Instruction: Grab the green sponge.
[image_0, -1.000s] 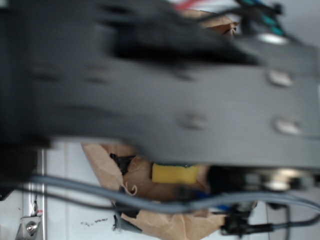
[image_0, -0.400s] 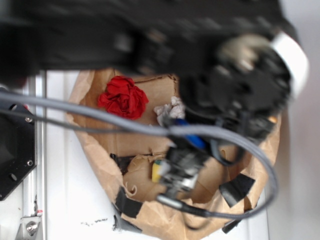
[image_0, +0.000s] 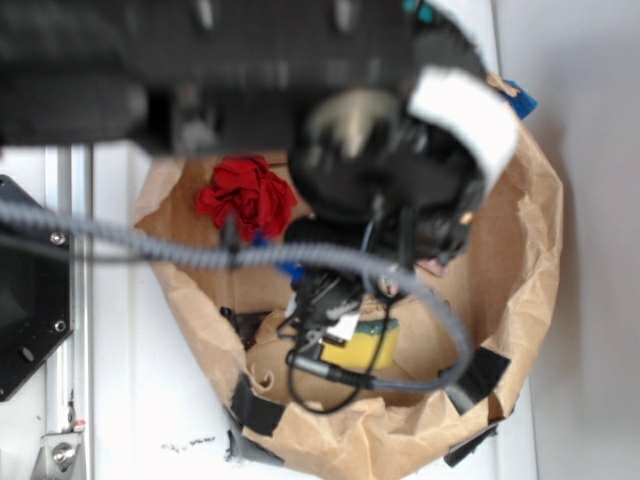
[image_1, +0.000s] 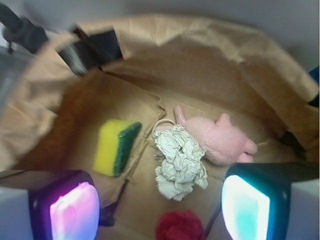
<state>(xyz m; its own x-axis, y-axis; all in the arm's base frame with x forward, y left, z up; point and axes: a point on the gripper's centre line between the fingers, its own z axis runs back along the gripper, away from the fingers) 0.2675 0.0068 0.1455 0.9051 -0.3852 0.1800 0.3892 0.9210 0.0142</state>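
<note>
Inside the brown paper bag (image_1: 210, 55) on your white counter (image_0: 130, 400), your hand (image_1: 160, 200) hangs spread wide with nothing between its fingers. Largest of the contents is the pink plush toy (image_1: 220, 140), touching the crumpled white paper wad (image_1: 180, 162). Left of the wad, apart from it, lies the green sponge (image_1: 116, 146). The red cloth ball (image_1: 180, 226) sits nearest you.

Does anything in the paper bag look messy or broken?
A bit. The white paper wad is crumpled up, and the brown paper bag is wrinkled and patched with black tape near its rim. The green sponge, the pink plush toy and the red cloth ball look whole. Nothing is spilled.
</note>
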